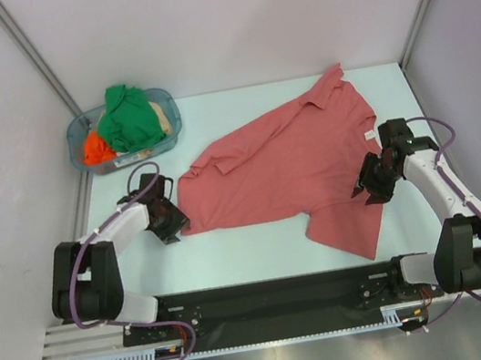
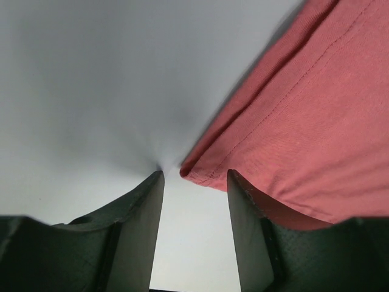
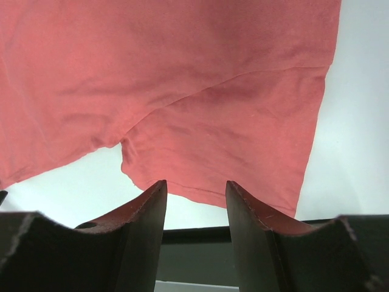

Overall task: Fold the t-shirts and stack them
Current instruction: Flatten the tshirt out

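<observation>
— Red shirt (image 1: 289,167)?
— Spread flat on the counter (image 1: 235,255). Left jaws and right jaws both gape, empty.
— Risk?
— Left jaws may catch only the hem corner; it could slip out.

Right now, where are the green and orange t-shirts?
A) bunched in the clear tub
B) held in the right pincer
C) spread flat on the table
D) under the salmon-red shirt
A: the green t-shirt and orange t-shirt sit heaped inside the clear plastic tub, apart from the salmon-red t-shirt.
</observation>
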Tool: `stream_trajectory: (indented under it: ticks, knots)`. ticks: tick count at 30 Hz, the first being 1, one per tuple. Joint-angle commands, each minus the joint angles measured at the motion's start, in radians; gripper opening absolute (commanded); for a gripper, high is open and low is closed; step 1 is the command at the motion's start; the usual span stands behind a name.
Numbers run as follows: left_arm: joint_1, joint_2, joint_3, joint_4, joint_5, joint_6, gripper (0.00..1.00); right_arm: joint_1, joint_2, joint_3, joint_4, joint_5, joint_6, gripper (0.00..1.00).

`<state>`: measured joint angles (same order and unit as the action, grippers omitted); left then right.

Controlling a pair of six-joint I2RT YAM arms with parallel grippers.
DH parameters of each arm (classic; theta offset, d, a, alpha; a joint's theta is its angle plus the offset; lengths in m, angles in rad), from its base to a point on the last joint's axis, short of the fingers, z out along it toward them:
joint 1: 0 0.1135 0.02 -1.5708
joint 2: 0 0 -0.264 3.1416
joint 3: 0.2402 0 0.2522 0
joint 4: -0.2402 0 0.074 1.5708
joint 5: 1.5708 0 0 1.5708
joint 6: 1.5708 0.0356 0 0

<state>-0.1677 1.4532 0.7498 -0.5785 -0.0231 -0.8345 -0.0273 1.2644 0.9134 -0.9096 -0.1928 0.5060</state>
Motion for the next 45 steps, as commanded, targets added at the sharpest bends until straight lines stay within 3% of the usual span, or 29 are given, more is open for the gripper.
stream_trajectory:
  ticks: [1, 6, 13, 16, 17, 18, 26, 27, 29, 33, 39, 45]
  knots:
    - [0.005, 0.035, -0.004, 0.034, -0.04, -0.031, 0.52, -0.006, -0.023, 0.002, -0.006, -0.013, -0.02, 0.5]
    - [0.004, 0.076, -0.007, 0.052, -0.034, -0.023, 0.44, -0.011, -0.026, -0.007, -0.006, -0.013, -0.026, 0.5]
    - [-0.018, 0.108, 0.008, 0.072, -0.044, -0.009, 0.41, -0.014, -0.026, -0.01, -0.003, -0.013, -0.026, 0.49]
    - [-0.02, 0.118, 0.011, 0.078, -0.038, 0.003, 0.22, -0.014, -0.028, -0.01, -0.014, -0.011, -0.026, 0.5]
    - [-0.019, 0.113, 0.01, 0.078, -0.038, 0.005, 0.07, -0.014, -0.028, -0.01, -0.02, -0.005, -0.027, 0.49]
    - [-0.019, 0.107, 0.002, 0.077, -0.043, 0.006, 0.0, -0.014, -0.023, -0.011, -0.025, 0.009, -0.029, 0.49]
    - [-0.021, -0.057, 0.042, 0.049, -0.032, 0.092, 0.0, -0.034, 0.059, -0.061, -0.061, 0.047, 0.011, 0.45]
    - [-0.023, -0.089, 0.068, 0.049, -0.026, 0.106, 0.0, -0.031, 0.075, -0.062, -0.046, 0.046, 0.011, 0.43]
    - [-0.029, -0.115, 0.092, 0.051, 0.002, 0.13, 0.0, -0.026, 0.116, -0.065, -0.025, 0.043, 0.012, 0.3]
    - [-0.041, -0.189, 0.126, 0.069, 0.023, 0.135, 0.0, 0.024, 0.18, -0.064, 0.081, 0.072, 0.046, 0.22]
    - [-0.041, -0.203, 0.106, 0.105, 0.091, 0.127, 0.0, 0.113, 0.349, -0.041, 0.285, 0.092, 0.098, 0.21]
    - [-0.036, -0.249, 0.094, 0.115, 0.091, 0.13, 0.0, 0.22, 0.525, 0.048, 0.37, 0.11, 0.138, 0.22]
